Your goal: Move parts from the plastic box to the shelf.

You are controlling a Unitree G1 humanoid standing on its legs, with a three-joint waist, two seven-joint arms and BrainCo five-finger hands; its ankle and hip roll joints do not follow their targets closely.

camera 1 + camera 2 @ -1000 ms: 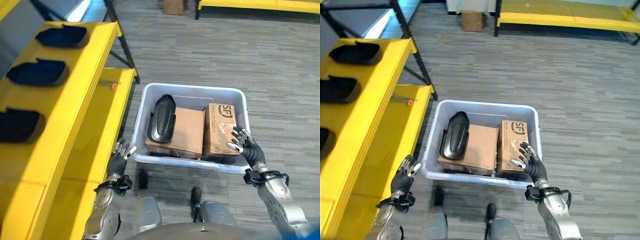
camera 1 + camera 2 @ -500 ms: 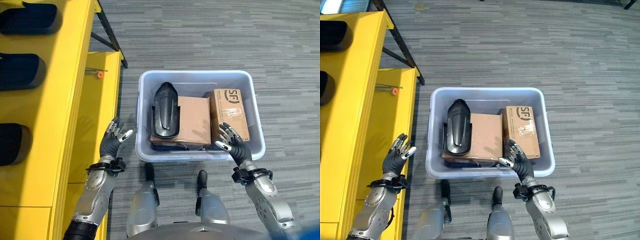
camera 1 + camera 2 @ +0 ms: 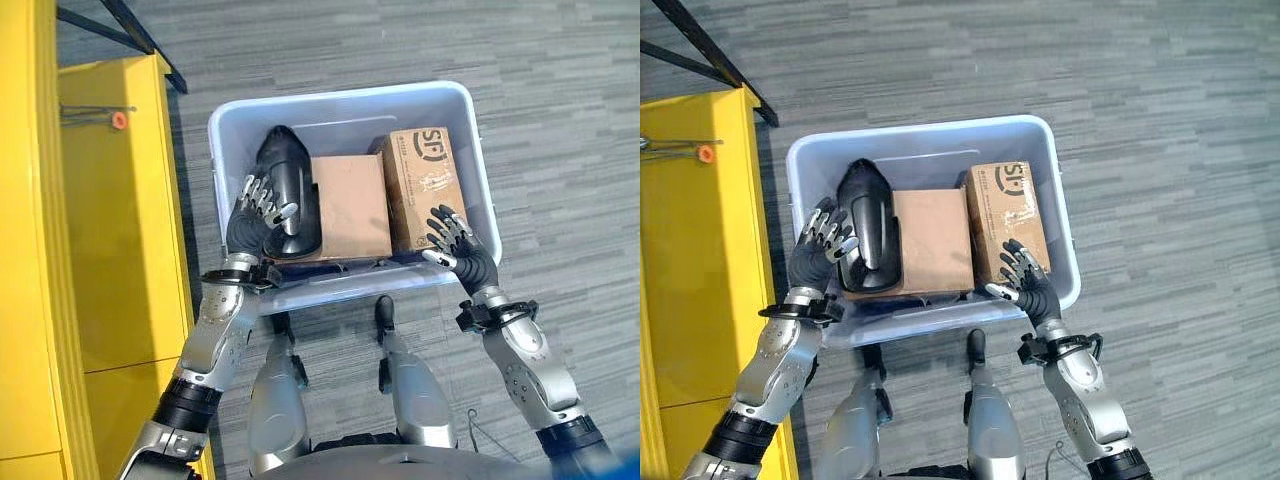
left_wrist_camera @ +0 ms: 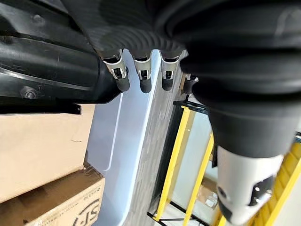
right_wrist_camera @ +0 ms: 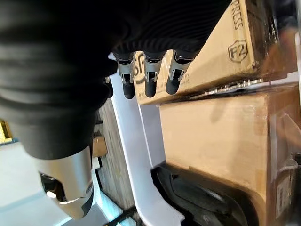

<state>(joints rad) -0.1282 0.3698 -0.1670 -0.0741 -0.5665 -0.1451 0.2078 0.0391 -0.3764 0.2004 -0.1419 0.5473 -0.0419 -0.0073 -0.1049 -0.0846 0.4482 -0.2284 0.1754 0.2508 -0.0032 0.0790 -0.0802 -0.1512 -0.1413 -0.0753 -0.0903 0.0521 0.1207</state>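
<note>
The pale blue plastic box (image 3: 488,200) stands on the floor in front of me. In it a long black moulded part (image 3: 290,190) lies on the left, partly on a plain brown carton (image 3: 350,205). A printed carton (image 3: 428,180) lies on the right. My left hand (image 3: 252,215) is inside the box at the black part's left side, open with spread fingers (image 4: 141,81). I cannot tell whether it touches the part. My right hand (image 3: 458,255) is open over the near right corner, fingers (image 5: 149,81) by the printed carton (image 5: 235,42).
The yellow shelf (image 3: 120,230) runs along my left, with its upper board's edge (image 3: 40,250) nearer me. A small orange piece (image 3: 119,120) lies on the lower board. Grey carpet surrounds the box on the right and far side.
The camera has tilted down and closer. My left hand has moved from beside the shelf into the box, next to the black part. The right hand stays by the printed carton.
</note>
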